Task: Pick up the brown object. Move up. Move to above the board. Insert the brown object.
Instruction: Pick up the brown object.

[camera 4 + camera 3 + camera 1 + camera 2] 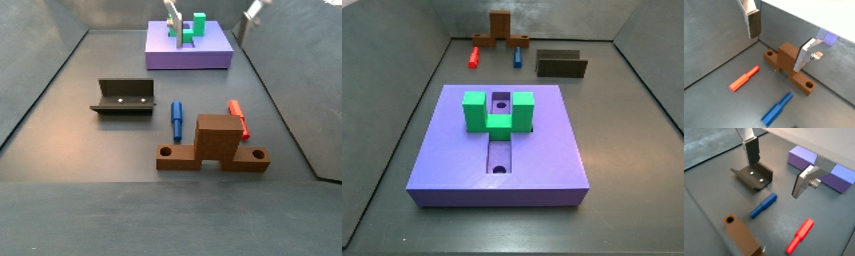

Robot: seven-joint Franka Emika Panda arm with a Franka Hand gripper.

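The brown object (214,145) is an orange-brown block with a raised middle and a low flange with a round hole at each end. It stands on the grey floor and shows in both wrist views (787,62) (743,238) and at the far end in a side view (501,28). The purple-blue board (449,150) (187,55) carries a green U-shaped block (496,112) over its groove. My gripper (778,40) (777,167) (211,18) hangs high above the floor, open and empty, well clear of the brown object.
The dark fixture (754,176) (561,64) (123,97) stands on the floor. A red peg (744,79) (237,118) and a blue peg (776,108) (177,120) lie beside the brown object. Grey tray walls slope up all round.
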